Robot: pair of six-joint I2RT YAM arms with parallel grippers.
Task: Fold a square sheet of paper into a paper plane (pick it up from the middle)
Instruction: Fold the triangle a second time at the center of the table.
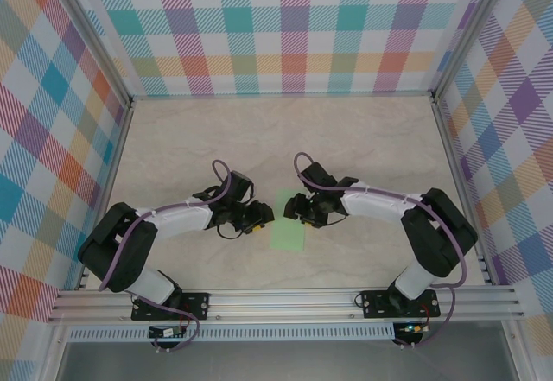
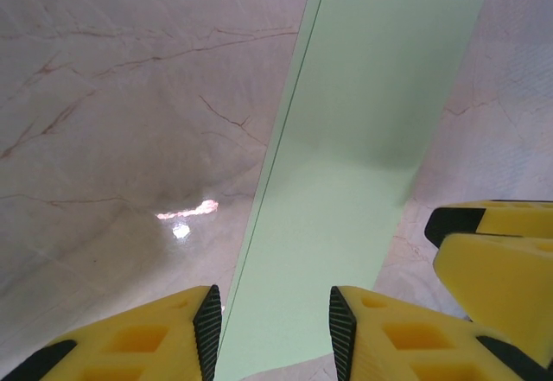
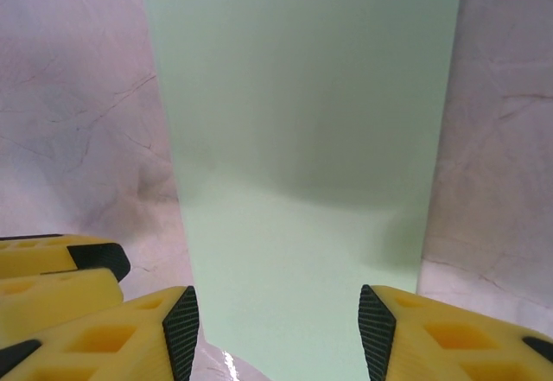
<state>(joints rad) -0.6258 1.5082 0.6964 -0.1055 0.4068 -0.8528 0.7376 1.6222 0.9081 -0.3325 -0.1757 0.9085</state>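
The pale green sheet of paper [image 1: 287,232] lies flat on the marble table, between the two arms, as a narrow rectangle. In the left wrist view the paper [image 2: 363,139] shows a second layer as a thin strip along its left edge. My left gripper [image 1: 260,215] hovers low over the paper's left side, open, its black pads [image 2: 207,325] apart with the paper's near end under the gap [image 2: 275,329]. My right gripper [image 1: 292,206] faces it from the right, also open [image 3: 278,333], straddling the paper [image 3: 302,139] with nothing pinched.
The other gripper's yellow fingers [image 2: 492,251] show close by in the left wrist view, and likewise [image 3: 52,269] in the right wrist view. Aluminium rails [image 1: 285,299] bound the near edge; checked walls [image 1: 276,27] enclose the marble table [image 1: 285,139].
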